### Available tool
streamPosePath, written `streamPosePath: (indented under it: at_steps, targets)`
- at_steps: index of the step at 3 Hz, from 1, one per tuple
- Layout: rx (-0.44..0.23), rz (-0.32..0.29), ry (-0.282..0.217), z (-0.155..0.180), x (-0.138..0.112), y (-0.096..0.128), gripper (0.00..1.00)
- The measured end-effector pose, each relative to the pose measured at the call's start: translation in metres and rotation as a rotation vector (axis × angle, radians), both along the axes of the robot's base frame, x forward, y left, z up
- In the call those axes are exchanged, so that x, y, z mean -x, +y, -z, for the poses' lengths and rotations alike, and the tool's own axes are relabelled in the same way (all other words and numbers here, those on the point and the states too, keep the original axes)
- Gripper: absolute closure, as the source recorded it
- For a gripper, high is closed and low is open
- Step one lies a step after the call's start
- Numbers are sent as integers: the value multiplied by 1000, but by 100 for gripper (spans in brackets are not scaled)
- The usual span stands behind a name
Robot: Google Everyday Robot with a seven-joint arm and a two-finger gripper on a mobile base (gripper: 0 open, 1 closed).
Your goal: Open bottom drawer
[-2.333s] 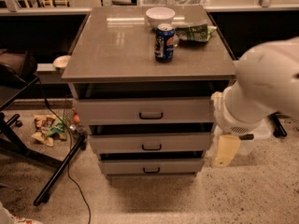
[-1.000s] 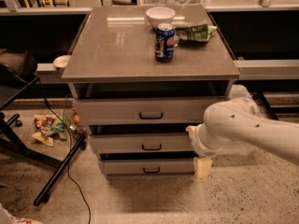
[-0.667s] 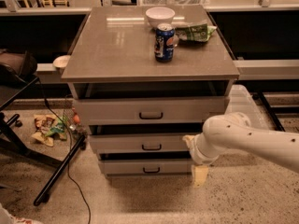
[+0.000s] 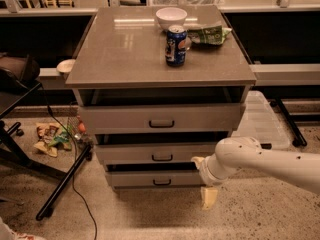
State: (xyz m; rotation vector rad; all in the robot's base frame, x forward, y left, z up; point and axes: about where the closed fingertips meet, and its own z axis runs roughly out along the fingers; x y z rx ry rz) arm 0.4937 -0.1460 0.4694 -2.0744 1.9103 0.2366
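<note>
The bottom drawer (image 4: 135, 178) sits lowest in the cabinet (image 4: 125, 49), just above the floor (image 4: 150, 219). Its front looks shut or close to it, and its small dark handle (image 4: 161, 182) is at the centre. The gripper (image 4: 208, 195) hangs at the drawer's right end, low and near the floor, at the tip of the white arm (image 4: 260, 161) that reaches in from the right. It is open. The main risk is the offset: the gripper is right of the handle and a little below it, so a grab from here would probably catch the drawer's corner or nothing at all. In moving left it could scrape the drawer front or knock the floor, since it has little room underneath. The middle drawer (image 4: 125, 154) lies just above, with a similar handle (image 4: 162, 157), so rising too much on the approach could mean pulling the wrong one. The handle is shallow, so a hold could slip off partway through the pull. A pull angled to the right, along the line of the arm, might jam the drawer in its runners. A hard jerk could shake the cabinet and tip the can (image 4: 176, 45) standing on top near the bowl (image 4: 171, 18).
</note>
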Motion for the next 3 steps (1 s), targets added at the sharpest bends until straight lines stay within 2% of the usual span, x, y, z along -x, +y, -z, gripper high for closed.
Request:
streamPosePath:
  at_steps: [1,3]
  targets:
    - [11,-15,1,45,-11,-4,0]
    - [-98,-9,6,161,-22,-18,0]
